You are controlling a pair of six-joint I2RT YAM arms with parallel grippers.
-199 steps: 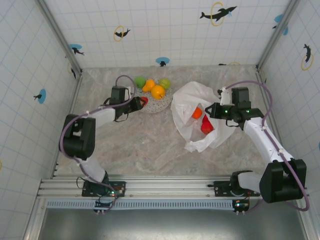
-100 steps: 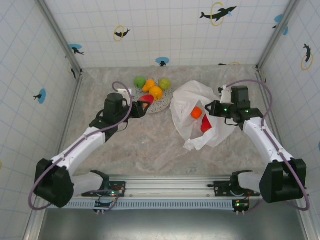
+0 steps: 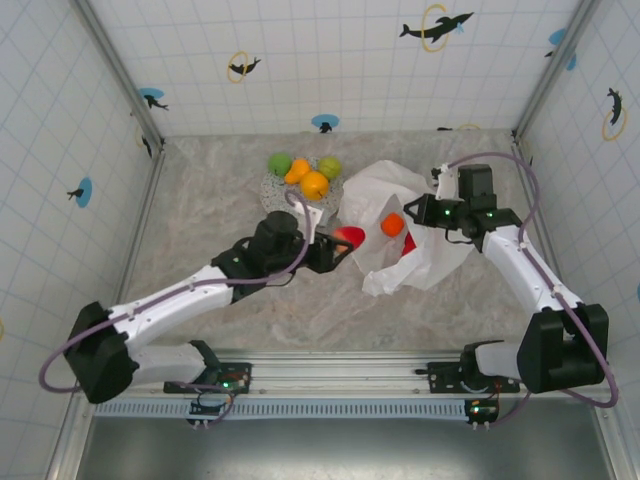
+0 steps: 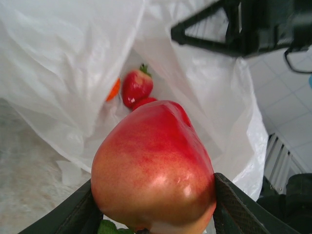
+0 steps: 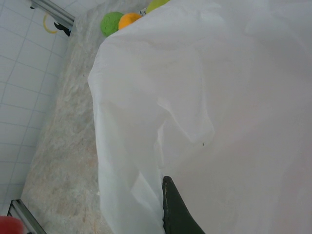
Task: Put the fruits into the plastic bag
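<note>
My left gripper [image 3: 341, 241] is shut on a red and yellow apple-like fruit [image 4: 153, 165], held at the mouth of the white plastic bag [image 3: 400, 195]. Its dark fingers [image 4: 68, 214] press both sides of the fruit. Inside the bag lie a red strawberry [image 4: 136, 85] and an orange fruit [image 3: 392, 224]. My right gripper [image 3: 419, 213] holds the bag's upper edge lifted; in the right wrist view one dark finger [image 5: 173, 209] is pressed against the white film. Two green fruits [image 3: 279, 163] [image 3: 329, 167] and two orange ones [image 3: 315, 184] rest on the plate.
The grey speckled plate [image 3: 290, 203] sits at the back centre, left of the bag. Tiled walls with metal corner posts [image 3: 150, 150] enclose the marble table. The rail with both arm bases [image 3: 330, 375] runs along the near edge.
My left arm has swung right from the plate, carrying the red fruit to the bag's opening. My right gripper has barely moved at the bag's edge.
</note>
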